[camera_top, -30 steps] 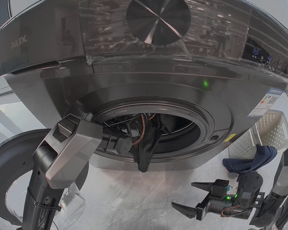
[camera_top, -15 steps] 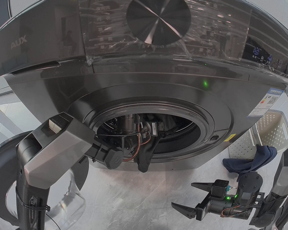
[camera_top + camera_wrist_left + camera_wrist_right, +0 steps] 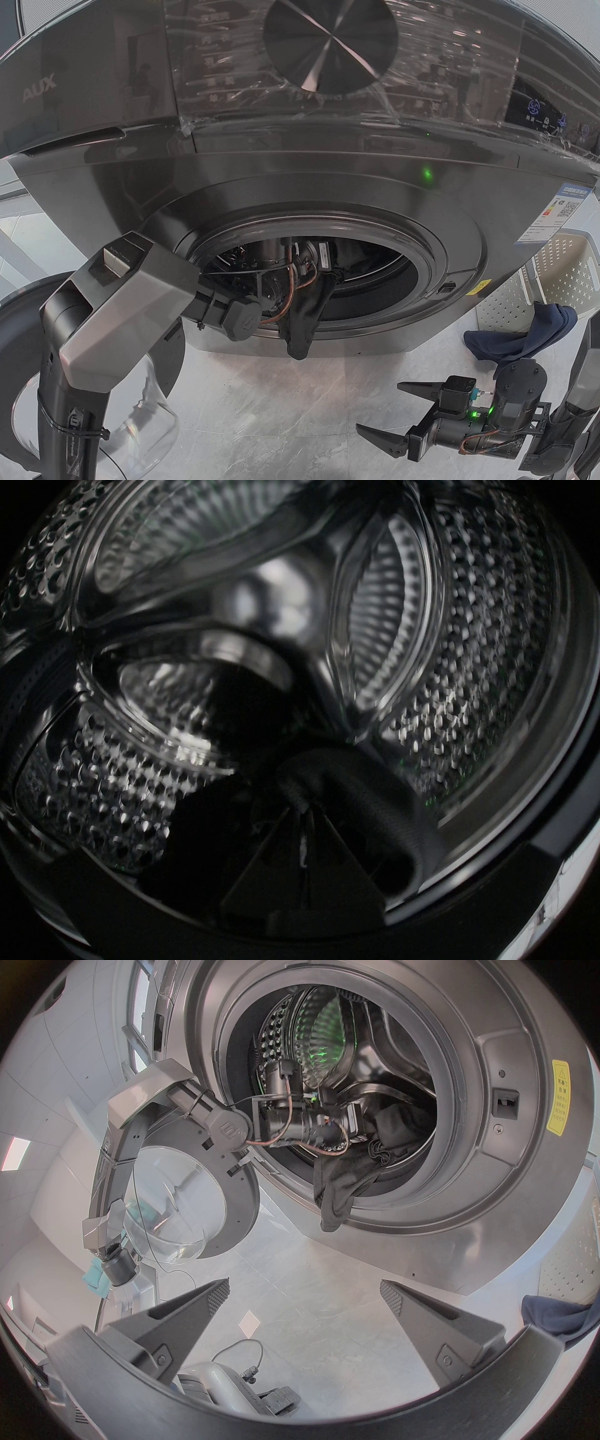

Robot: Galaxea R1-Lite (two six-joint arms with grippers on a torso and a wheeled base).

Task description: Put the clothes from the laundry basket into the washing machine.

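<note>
Two grippers checked. Your left gripper [image 3: 304, 820] is clamped on the black garment [image 3: 304, 325] inside the washing machine [image 3: 437, 206]; the head view adds its tail hanging over the rim at 6 o'clock. Your right gripper [image 3: 379, 407] stands spread apart.

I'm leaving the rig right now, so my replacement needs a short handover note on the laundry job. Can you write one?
Left end effector: shut, inside the washing machine drum, tips at the black garment; grip unclear.
Right end effector: open, empty, low over the floor.
Done: black garment partly in, one end hanging over the door lip.
To do: push it fully in; load the navy garment draped on the laundry basket.
</note>
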